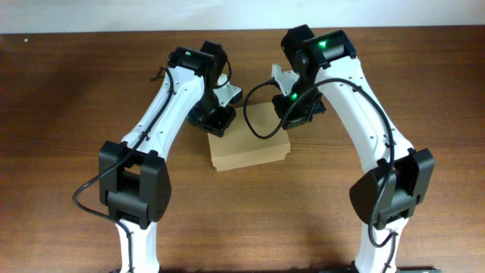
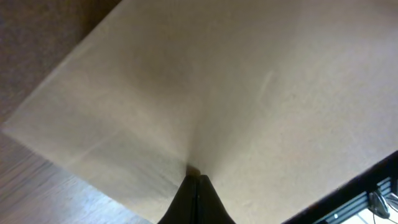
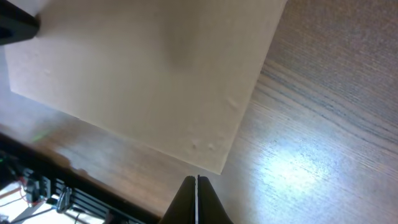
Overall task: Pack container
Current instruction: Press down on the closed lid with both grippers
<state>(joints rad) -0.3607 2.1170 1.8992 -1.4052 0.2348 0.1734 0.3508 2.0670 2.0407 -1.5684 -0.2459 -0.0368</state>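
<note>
Matte cardboard container [image 1: 250, 152], grained wooden table [image 1: 76, 91]

No readable text, label, brand, number or sign in any view. Box [image 1: 250, 140] lid plain, unmarked. Bench [image 1: 68, 91] bare wood grain.

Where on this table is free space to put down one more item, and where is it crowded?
Free: the brown wooden table in front of the tan cardboard box, between the white left arm and white right arm; also the side areas outside both arms. Crowded: the box's far corners, where the shut left gripper and right gripper sit.
</note>
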